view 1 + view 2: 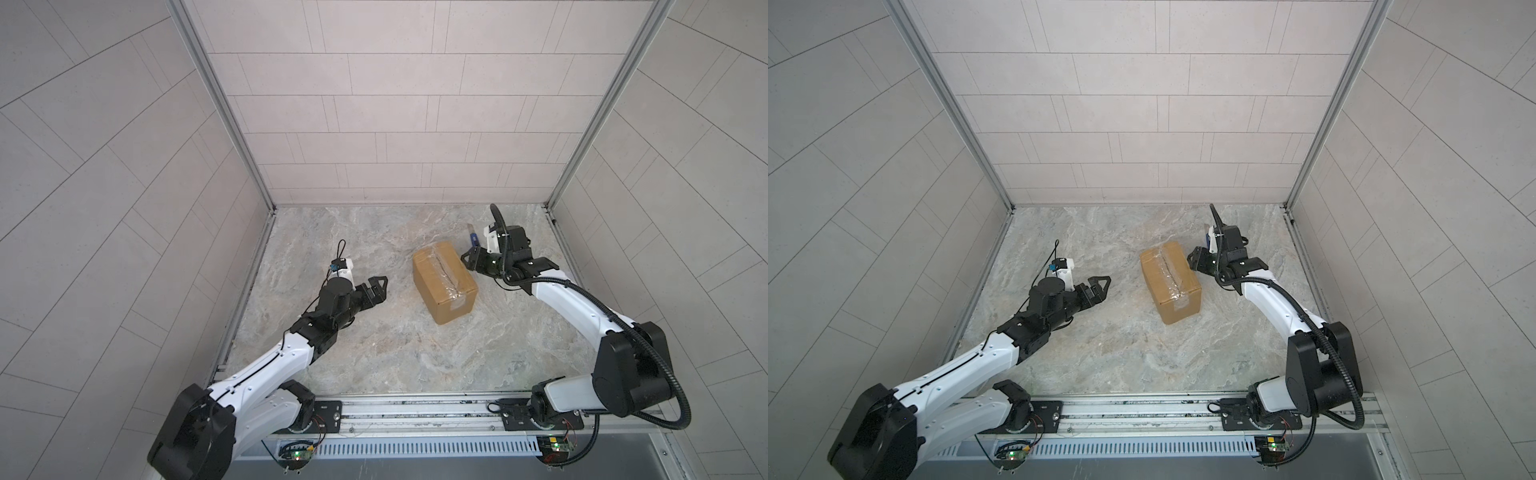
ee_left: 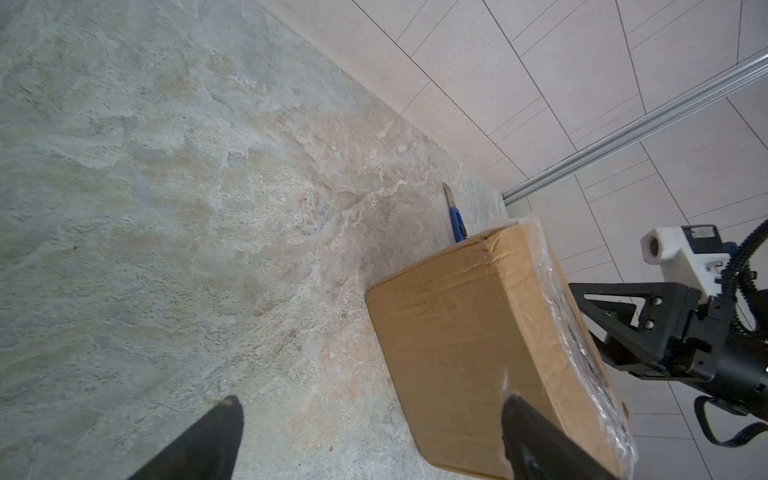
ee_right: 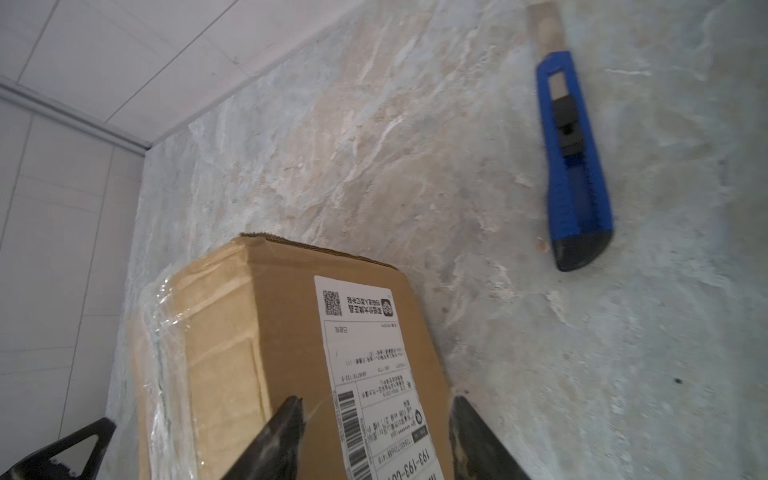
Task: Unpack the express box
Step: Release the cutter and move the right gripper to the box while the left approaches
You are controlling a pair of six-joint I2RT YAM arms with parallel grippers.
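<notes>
Express box (image 1: pixel 444 282) sits closed. I see left gripper (image 1: pixel 380 291) spread wide, right gripper (image 1: pixel 468 262) part-open, both empty. Risk: knife (image 3: pixel 575 166) lies flat; my pinch may skid it away.

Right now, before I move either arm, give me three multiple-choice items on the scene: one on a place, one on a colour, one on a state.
1. The knife lies: A by the front rail; B on the table past the box, by the right claw; C against the left wall.
2. Its handle is: A blue; B red; C yellow.
3. The left claw is: A shut on the knife; B gripping the box; C open and empty.

Answers:
1 B, the right wrist view shows it flat on the table beyond the box.
2 A, the handle shows blue in both wrist views.
3 C, in both top views its jaws stand wide with nothing between them.
</notes>
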